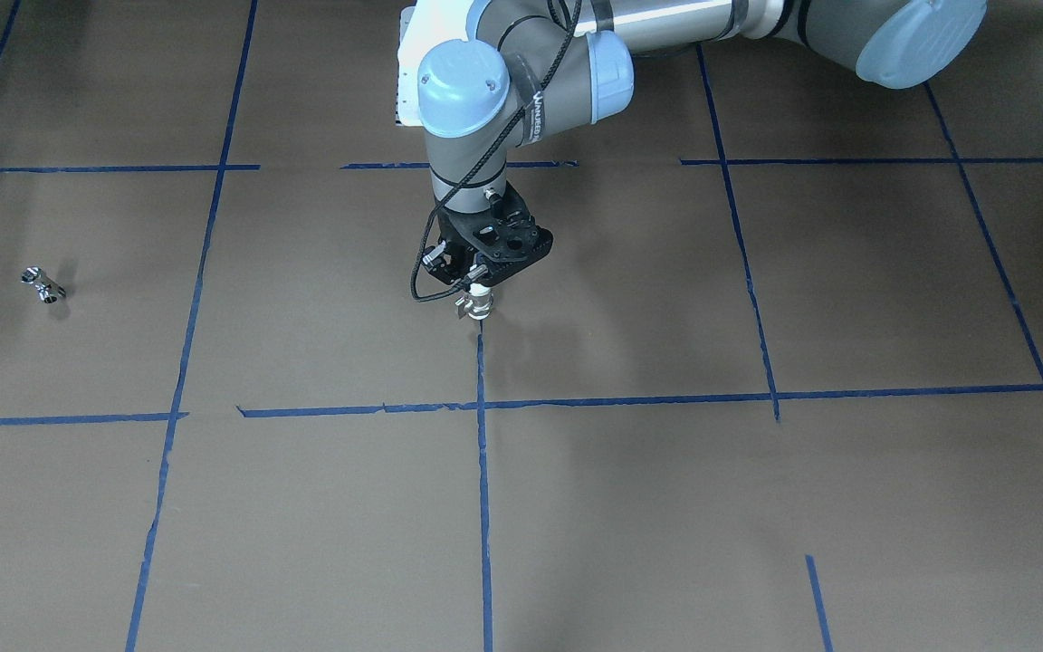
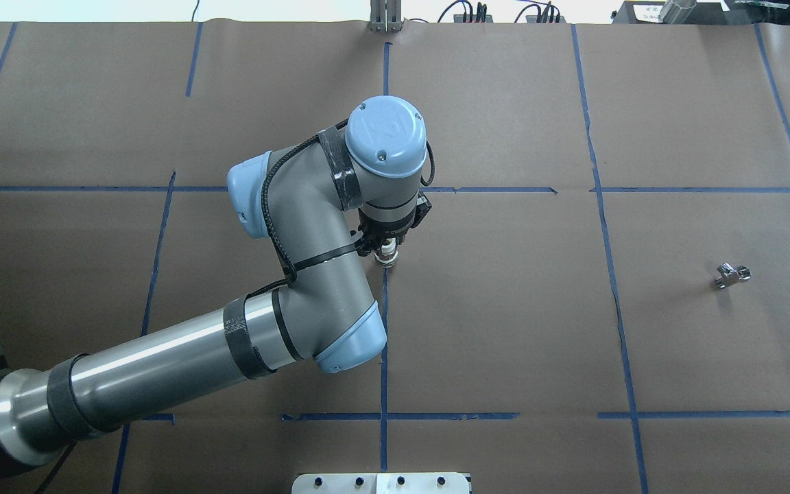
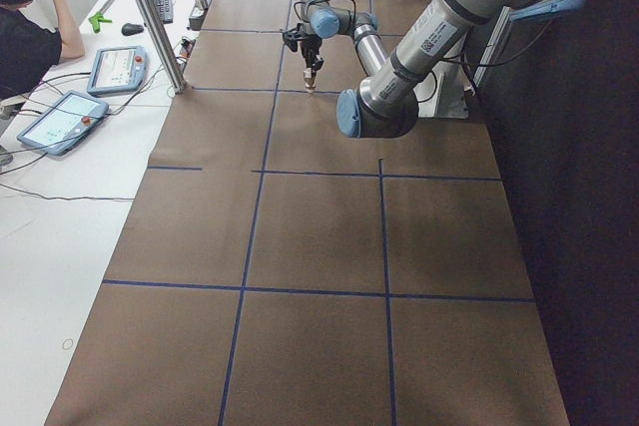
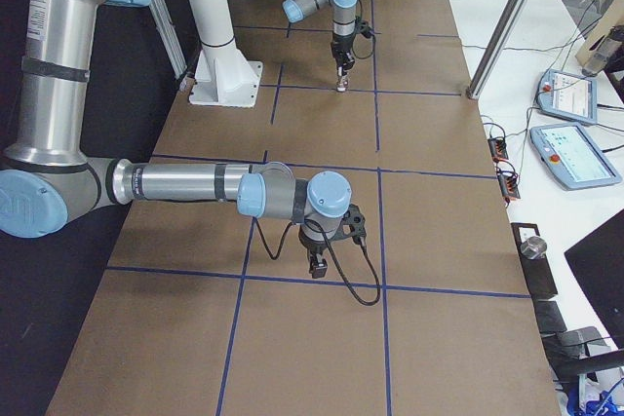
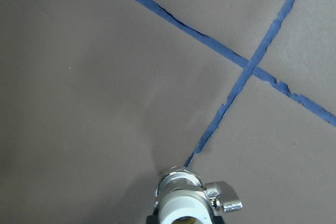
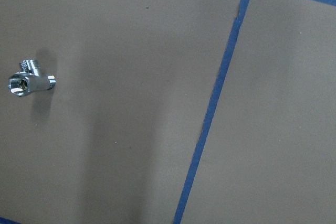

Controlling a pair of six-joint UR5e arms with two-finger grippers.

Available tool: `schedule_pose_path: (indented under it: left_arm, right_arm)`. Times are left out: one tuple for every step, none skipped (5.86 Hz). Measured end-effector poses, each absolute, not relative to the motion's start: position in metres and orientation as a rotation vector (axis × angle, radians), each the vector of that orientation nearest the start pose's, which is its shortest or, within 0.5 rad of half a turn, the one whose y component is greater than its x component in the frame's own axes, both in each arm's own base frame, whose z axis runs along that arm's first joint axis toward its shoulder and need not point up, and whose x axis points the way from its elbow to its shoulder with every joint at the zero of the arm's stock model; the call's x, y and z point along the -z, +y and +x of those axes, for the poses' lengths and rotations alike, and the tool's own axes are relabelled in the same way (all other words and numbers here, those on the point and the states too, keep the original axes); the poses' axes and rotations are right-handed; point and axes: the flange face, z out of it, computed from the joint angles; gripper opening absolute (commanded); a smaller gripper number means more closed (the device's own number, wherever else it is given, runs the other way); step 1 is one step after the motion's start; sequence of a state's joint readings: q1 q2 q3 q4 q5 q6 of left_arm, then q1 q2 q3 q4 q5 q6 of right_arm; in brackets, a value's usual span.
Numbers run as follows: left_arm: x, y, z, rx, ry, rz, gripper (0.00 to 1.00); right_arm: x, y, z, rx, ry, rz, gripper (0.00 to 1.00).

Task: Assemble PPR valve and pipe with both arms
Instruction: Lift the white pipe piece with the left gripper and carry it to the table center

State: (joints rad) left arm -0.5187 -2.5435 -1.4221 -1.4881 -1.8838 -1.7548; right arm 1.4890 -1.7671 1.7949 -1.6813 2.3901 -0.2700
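Note:
My left gripper (image 1: 479,292) points straight down over the middle of the table and is shut on the PPR valve (image 1: 476,307). It holds the valve upright, low over a blue tape line, the white end up between the fingers. The valve's white end, metal body and side lever fill the bottom of the left wrist view (image 5: 185,201). The chrome pipe (image 2: 731,275) lies alone on the brown paper far to my right, and it shows in the right wrist view (image 6: 30,80). My right gripper (image 4: 317,265) shows only in the exterior right view, hanging low over the table; I cannot tell its state.
Brown paper with a grid of blue tape (image 2: 385,343) covers the table. A white pedestal (image 4: 219,65) stands at the robot's side. A metal post (image 3: 150,17), teach pendants (image 3: 118,69) and an operator (image 3: 30,37) are beyond the far edge.

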Motion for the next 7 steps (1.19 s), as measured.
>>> schedule_pose_path:
  left_arm:
    - [-0.119, -0.462, 0.608, 0.546, 0.78, -0.176, 0.45]
    - [-0.121, -0.462, 0.609, 0.546, 0.778, -0.177, 0.74]
    - [-0.122, -0.462, 0.609, 0.543, 0.776, -0.173, 1.0]
    - [-0.123, -0.463, 0.607, 0.545, 0.776, -0.15, 1.0]
    - [-0.118, -0.462, 0.601, 0.532, 0.789, -0.115, 1.0]
    - [-0.112, -0.457, 0.587, 0.485, 0.813, -0.082, 1.0]
    - [-0.124, -0.448, 0.565, 0.403, 0.832, -0.043, 1.0]
  right_arm:
    - [-0.645, -0.406, 0.027, 0.298, -0.826, -0.003, 1.0]
    - [-0.647, -0.406, 0.027, 0.297, -0.826, -0.005, 1.0]
    - [-0.647, -0.406, 0.027, 0.296, -0.826, -0.007, 1.0]
    - [-0.648, -0.406, 0.027, 0.297, -0.826, -0.008, 1.0]
    - [-0.648, -0.406, 0.027, 0.297, -0.826, -0.008, 1.0]
    - [-0.648, -0.406, 0.026, 0.297, -0.826, -0.009, 1.0]
    - [-0.647, -0.407, 0.026, 0.298, -0.825, -0.006, 1.0]
